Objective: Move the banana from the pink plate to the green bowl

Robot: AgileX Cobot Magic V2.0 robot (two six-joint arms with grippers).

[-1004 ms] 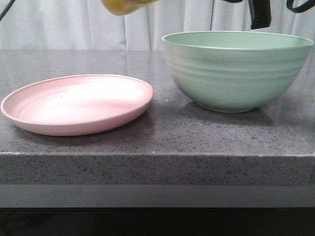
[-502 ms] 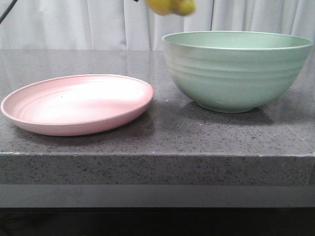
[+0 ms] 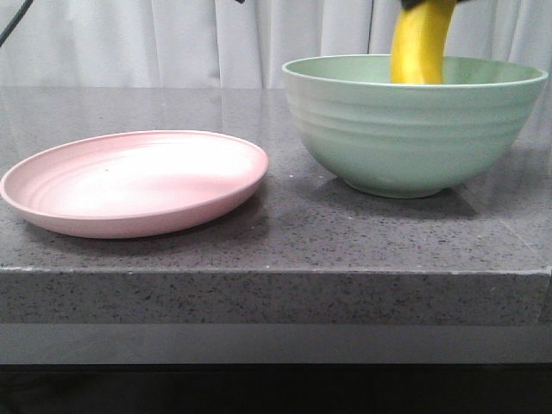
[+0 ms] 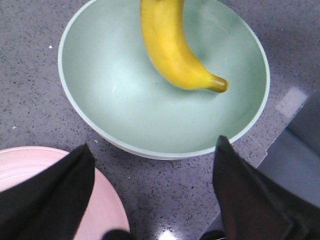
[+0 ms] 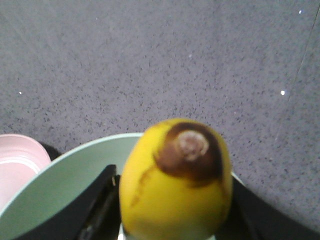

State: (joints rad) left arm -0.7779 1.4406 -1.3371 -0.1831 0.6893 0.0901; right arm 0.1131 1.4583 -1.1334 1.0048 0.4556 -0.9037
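Moved from above the pink plate (image 3: 134,181), the banana (image 3: 420,43) now hangs into the green bowl (image 3: 414,129) — clamped by the right gripper (image 5: 172,210). Left gripper (image 4: 150,165) hovers spread, empty. Speckled grey stone counter (image 3: 276,250) — white curtain (image 3: 172,39) behind.

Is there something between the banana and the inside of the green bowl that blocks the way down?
Nothing visible does. The banana, shut between the right gripper's fingers, hangs tip-down inside the green bowl, whose interior holds nothing else. The open left gripper stays outside the rim, near the pink plate.
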